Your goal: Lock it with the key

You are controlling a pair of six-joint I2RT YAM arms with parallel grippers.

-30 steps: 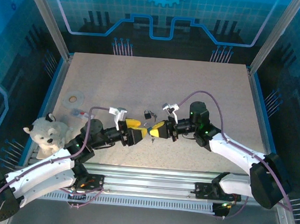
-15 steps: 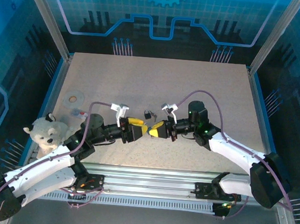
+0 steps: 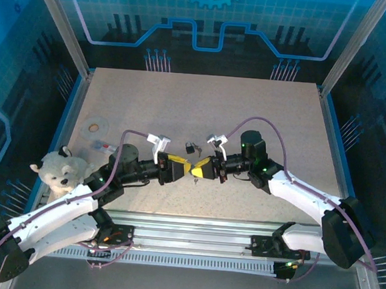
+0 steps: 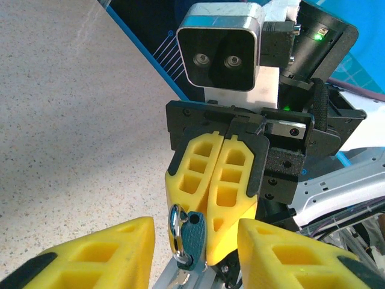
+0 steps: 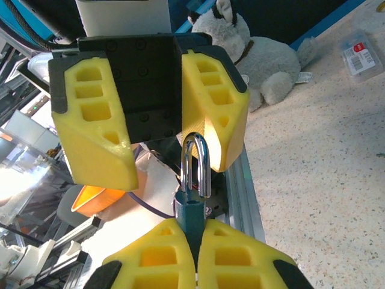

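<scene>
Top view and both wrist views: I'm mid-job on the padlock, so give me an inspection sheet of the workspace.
Surface: speckled beige table, nothing spilled.
Job's things: padlock held off the table, shackle pointing at the left gripper; small dark item on the table, too small to identify.
Clutter: plush toy, roll and clear box, all far left.
Grippers: right gripper shut on the padlock body; left gripper open, facing it.
Cables: purple cables loop above the arms, not snagged.
Surroundings: blue-lit walls.

the padlock is teal, the table speckled beige.
</scene>
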